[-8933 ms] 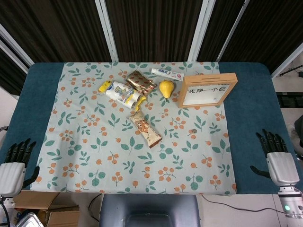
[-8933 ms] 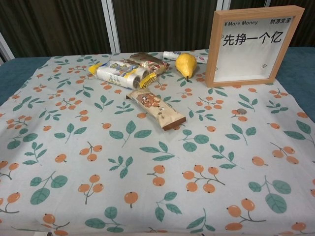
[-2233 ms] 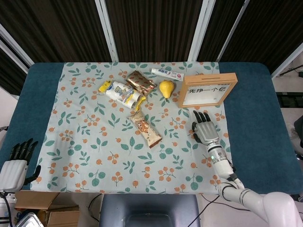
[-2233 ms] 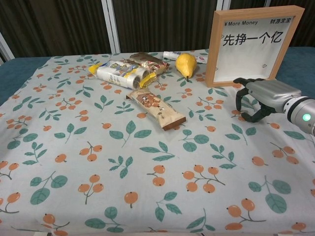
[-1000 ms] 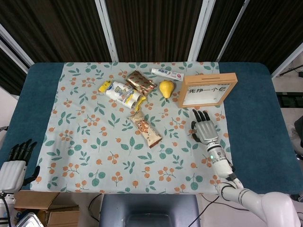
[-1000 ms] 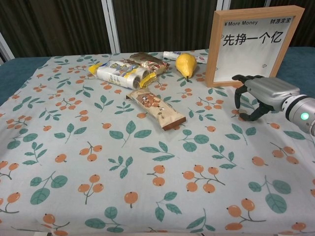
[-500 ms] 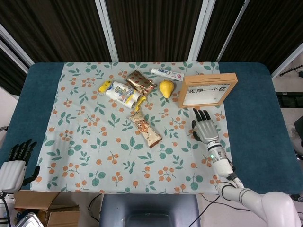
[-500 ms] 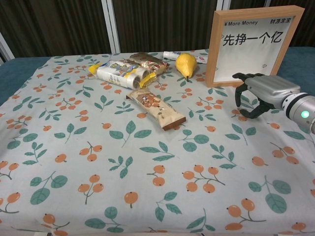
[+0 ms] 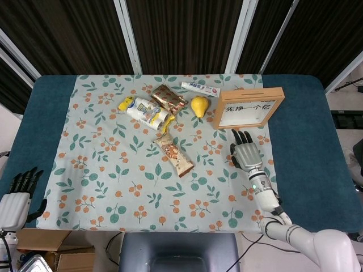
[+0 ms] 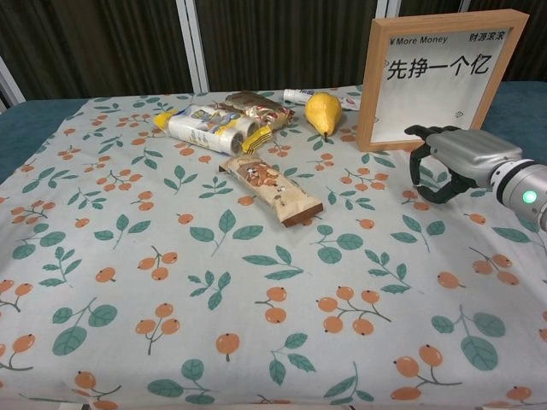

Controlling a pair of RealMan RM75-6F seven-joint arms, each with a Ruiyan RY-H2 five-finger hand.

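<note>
My right hand (image 9: 245,152) hovers palm down over the floral cloth (image 9: 113,170), just in front of the wooden frame (image 9: 248,107) with a white card of Chinese characters. In the chest view the right hand (image 10: 457,158) has its fingers apart and arched downward, holding nothing. A small coin (image 10: 417,195) lies on the cloth beneath the fingertips. My left hand (image 9: 16,198) rests off the table's near left corner, fingers apart and empty; the chest view does not show it.
A yellow pear (image 9: 199,106) sits left of the frame. A toothpaste tube (image 9: 200,88) lies behind it. A brown packet (image 9: 169,98), a yellow-white pack (image 9: 146,112) and a nut bar (image 9: 174,154) lie around mid-cloth. Blue table (image 9: 306,141) borders the cloth.
My right hand came in from the table's right edge to the spot before the frame and is now still. The left hand sank a little.
</note>
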